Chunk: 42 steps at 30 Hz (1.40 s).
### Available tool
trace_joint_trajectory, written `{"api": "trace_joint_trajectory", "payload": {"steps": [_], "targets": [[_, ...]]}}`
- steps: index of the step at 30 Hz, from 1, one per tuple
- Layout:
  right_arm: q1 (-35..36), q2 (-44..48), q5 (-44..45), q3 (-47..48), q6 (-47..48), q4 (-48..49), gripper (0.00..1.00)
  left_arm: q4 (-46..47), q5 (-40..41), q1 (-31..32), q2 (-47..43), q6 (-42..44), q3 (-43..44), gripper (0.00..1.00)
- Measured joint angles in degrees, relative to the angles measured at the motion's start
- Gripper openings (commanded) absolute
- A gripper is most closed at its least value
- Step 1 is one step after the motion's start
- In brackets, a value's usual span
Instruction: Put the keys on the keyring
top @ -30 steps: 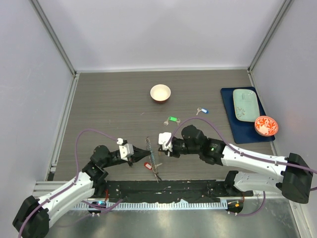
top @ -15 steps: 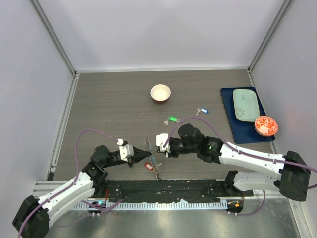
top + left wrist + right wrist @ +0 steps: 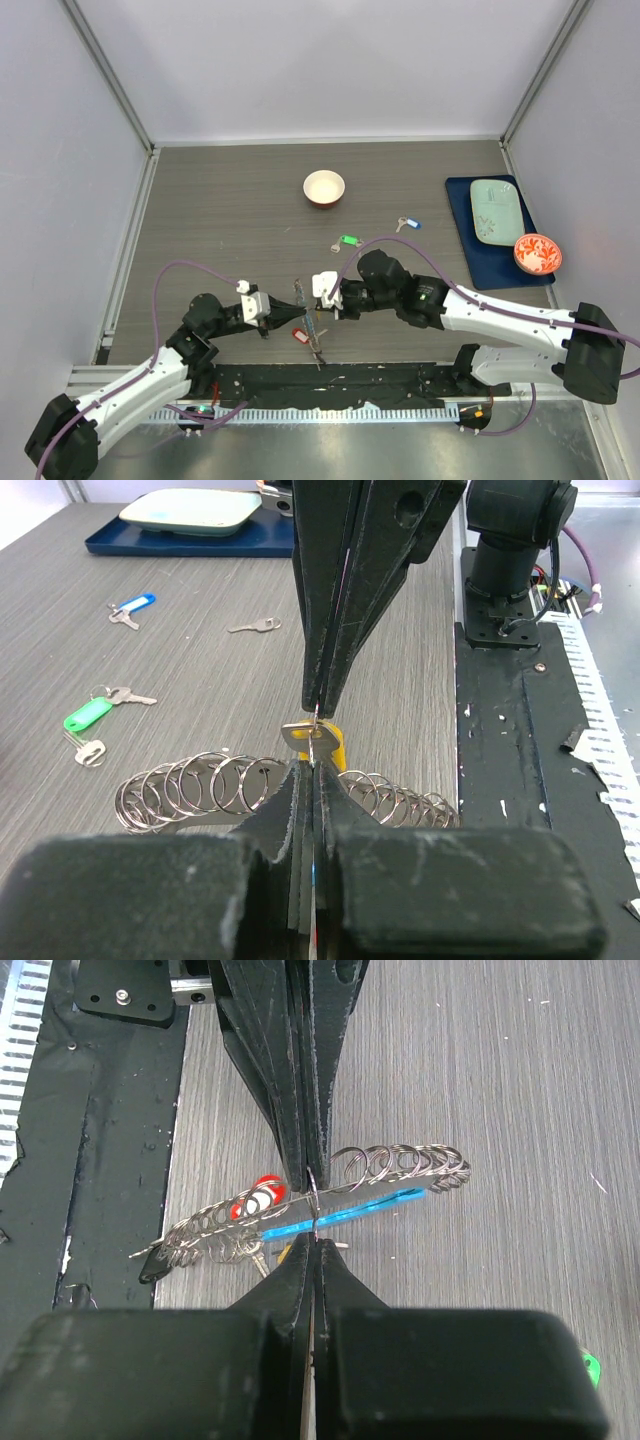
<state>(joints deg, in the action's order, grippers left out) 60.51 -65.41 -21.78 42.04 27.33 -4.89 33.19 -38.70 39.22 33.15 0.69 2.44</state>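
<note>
Keyring [image 3: 400,1165], a coiled loop of thin silvery wire with a bright-blue plastic strip, near the front of the grey wood-grain counter [image 3: 220,200], between the two arms. Left claw [image 3: 272,315] pinched shut on its wire; right claw [image 3: 322,305] pinched shut on the same loop from the opposite side, tips nearly touching. Best done by holding the left side firm and easing the yellow-tagged silver key [image 3: 312,738] along the wire without twisting. One keyring, two claws, five keys: red-tagged key [image 3: 262,1192] loose beneath the coil, yellow-tagged at the tips, then loose green-tagged key [image 3: 347,240], plain key [image 3: 255,627], blue-tagged key [image 3: 408,223]
</note>
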Motion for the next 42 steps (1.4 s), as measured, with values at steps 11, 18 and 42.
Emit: {"api": "trace_joint_trajectory", "payload": {"steps": [11, 18, 42], "targets": [[0.17, 0.0, 0.44, 0.17, 0.15, 0.04, 0.01, 0.0, -0.15, 0.11, -0.04, 0.0, 0.0, 0.0], [0.17, 0.0, 0.87, 0.17, 0.15, -0.39, 0.01, -0.02, 0.04, 0.15, -0.74, 0.0, 0.0, 0.0], [0.2, 0.0, 0.59, 0.17, 0.11, -0.33, 0.01, -0.04, 0.04, 0.15, 0.0, 0.02, 0.0, 0.0]]}}
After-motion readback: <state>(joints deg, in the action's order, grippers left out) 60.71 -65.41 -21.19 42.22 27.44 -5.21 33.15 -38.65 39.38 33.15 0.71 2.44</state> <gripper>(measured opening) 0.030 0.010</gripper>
